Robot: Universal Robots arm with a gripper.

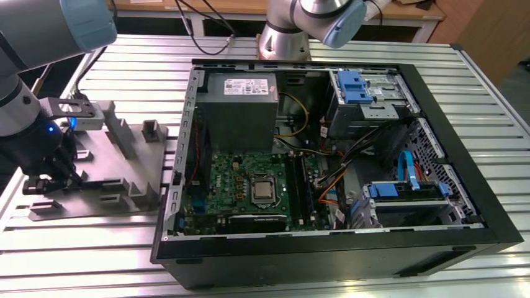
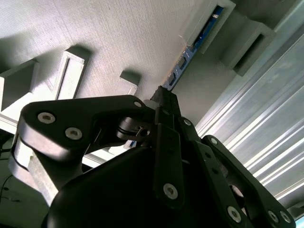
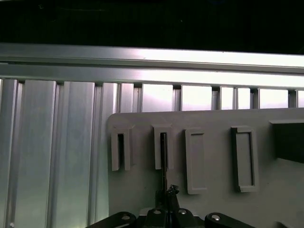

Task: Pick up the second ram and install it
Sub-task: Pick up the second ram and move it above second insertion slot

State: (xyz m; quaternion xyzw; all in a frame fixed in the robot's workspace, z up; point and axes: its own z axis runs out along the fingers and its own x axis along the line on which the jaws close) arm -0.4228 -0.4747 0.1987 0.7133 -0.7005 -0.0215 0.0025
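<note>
The second ram (image 2: 191, 49) is a thin dark blue-green stick standing on edge in the slotted blocks of the grey moulded tray (image 2: 118, 33). In the first wrist view the second ram (image 3: 163, 159) shows edge-on, running from a slotted block on the tray (image 3: 213, 156) to my gripper (image 3: 166, 194). The gripper (image 2: 163, 95) has its black fingers drawn together on the near end of the stick. In the exterior view the gripper (image 1: 51, 180) is low over the tray (image 1: 116, 155), at that view's left, beside the open computer case (image 1: 463, 186).
The case lies open on a slatted aluminium table (image 1: 124, 68). Inside are a grey power-supply box (image 1: 240, 90), a green motherboard (image 1: 236, 180) with a silver chip (image 1: 263, 189), blue drive brackets (image 1: 352, 87) and cables. Another arm's base (image 1: 286, 37) stands behind the case.
</note>
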